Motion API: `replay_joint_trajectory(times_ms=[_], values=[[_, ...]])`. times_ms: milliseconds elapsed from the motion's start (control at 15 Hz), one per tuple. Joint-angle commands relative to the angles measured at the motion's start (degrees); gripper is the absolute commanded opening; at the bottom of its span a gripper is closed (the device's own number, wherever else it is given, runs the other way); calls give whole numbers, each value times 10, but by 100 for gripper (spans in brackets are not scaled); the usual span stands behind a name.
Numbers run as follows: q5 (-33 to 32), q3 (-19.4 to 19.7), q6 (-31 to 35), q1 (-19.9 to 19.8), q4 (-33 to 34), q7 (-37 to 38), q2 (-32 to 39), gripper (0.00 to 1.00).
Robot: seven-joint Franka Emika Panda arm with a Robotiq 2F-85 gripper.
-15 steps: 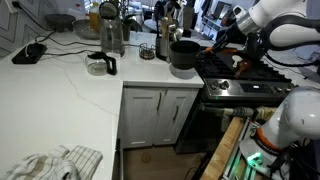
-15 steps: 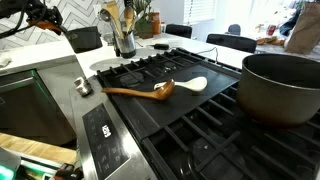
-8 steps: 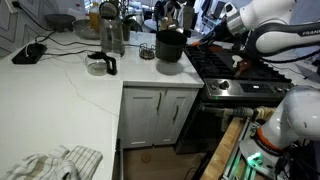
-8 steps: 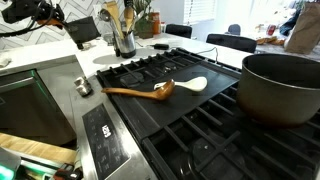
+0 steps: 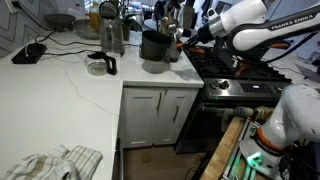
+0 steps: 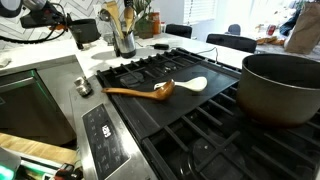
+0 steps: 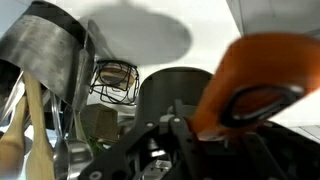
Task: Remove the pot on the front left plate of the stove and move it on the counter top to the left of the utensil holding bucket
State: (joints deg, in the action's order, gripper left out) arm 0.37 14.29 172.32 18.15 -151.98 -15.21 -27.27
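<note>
We note pot (image 5: 155, 45) further left than half second ago, now off stove (image 5: 226, 68), above desk (image 5: 60, 95); gripper (image 5: 187, 36) clamped on pot's handle.

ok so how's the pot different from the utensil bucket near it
The pot is dark and matte; the utensil bucket is shiny metal. The pot is wide and squat, the bucket narrower and taller. The bucket stands free with wooden utensils sticking out; the pot is held by the gripper. Both are round, upright vessels over the white counter.
</note>
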Motion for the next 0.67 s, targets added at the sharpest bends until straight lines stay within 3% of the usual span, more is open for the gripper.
replay_joint_trajectory(times_ms=[0, 200, 600], values=[[42, 48, -11, 58, 68, -11, 56, 8], [56, 65, -19, 77, 106, -7, 97, 8], [49, 57, -22, 77, 161, 0, 177, 8]])
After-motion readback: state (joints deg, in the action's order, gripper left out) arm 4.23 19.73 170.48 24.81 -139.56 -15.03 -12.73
